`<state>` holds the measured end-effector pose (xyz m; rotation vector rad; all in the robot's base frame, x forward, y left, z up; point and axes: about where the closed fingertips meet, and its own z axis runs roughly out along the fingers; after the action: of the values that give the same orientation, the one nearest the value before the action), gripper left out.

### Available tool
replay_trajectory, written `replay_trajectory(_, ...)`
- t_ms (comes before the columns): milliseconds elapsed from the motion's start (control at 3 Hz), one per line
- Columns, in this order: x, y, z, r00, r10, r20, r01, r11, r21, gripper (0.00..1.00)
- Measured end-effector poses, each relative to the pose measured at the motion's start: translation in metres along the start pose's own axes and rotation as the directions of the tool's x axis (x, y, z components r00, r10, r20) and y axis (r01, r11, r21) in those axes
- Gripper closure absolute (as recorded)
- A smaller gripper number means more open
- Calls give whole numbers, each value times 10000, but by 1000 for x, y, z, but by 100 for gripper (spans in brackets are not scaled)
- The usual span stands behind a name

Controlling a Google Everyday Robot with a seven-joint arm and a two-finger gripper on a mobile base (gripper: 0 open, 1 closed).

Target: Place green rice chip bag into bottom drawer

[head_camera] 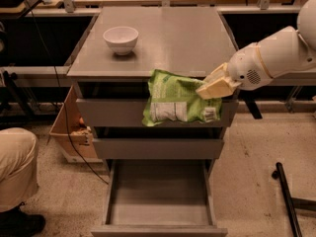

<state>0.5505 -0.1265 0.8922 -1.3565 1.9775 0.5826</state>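
Observation:
The green rice chip bag point(175, 100) hangs in the air in front of the cabinet's top drawer, white panel facing me. My gripper point(213, 88) is shut on the bag's upper right corner, with the white arm reaching in from the right. The bottom drawer point(159, 191) is pulled open below, a long shallow grey tray with nothing in it. The bag is above the drawer's back part, well clear of it.
A white bowl point(121, 39) stands on the grey cabinet top point(177, 38) at the left. Two shut drawers sit above the open one. A cardboard box point(71, 132) stands left of the cabinet. A person's knee point(17, 167) is at the lower left. A black bar point(289, 196) lies at the lower right.

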Motion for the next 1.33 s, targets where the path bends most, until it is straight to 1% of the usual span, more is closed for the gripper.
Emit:
replay_trajectory(333, 0, 0, 1, 10000, -7, -11, 7, 10000, -8, 100)
replay_trajectory(667, 20, 11, 13, 9990, -99, -432, 91, 9998, -204, 100)
replay_trajectory(1000, 63, 30, 42, 9949, -442, -901, 397, 9979, -512, 100)
replay_trajectory(1333, 120, 44, 87, 9873, -899, -1308, 776, 9923, -963, 100)
